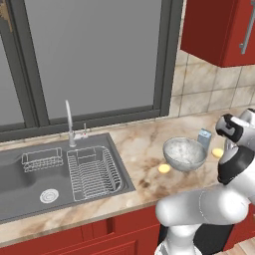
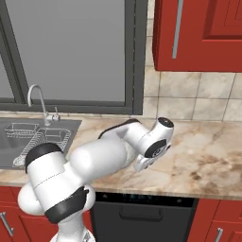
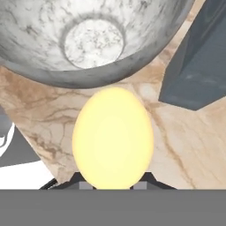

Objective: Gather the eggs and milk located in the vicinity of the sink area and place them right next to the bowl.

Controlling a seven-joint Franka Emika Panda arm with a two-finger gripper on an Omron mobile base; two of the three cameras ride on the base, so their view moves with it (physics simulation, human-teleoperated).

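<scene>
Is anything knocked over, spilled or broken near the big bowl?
Nothing stands out. The bowl sits upright on the counter, unbroken. The milk stands behind it. One egg lies on its sink side, another egg sits right at the end effector. No spills.

You've got a glowing yellow egg (image 3: 113, 137), speckled grey-white bowl (image 3: 39, 48) at 12 o'clock, blue-grey milk (image 3: 199, 62), beige marbled counter (image 3: 44, 119).

Kitchen: sink (image 1: 30, 184) w/ faucet (image 1: 68, 122), red cabinets (image 2: 198, 35), tiled wall (image 2: 189, 94)

Glossy white rounded arm (image 2: 94, 160), black joint bands
</scene>
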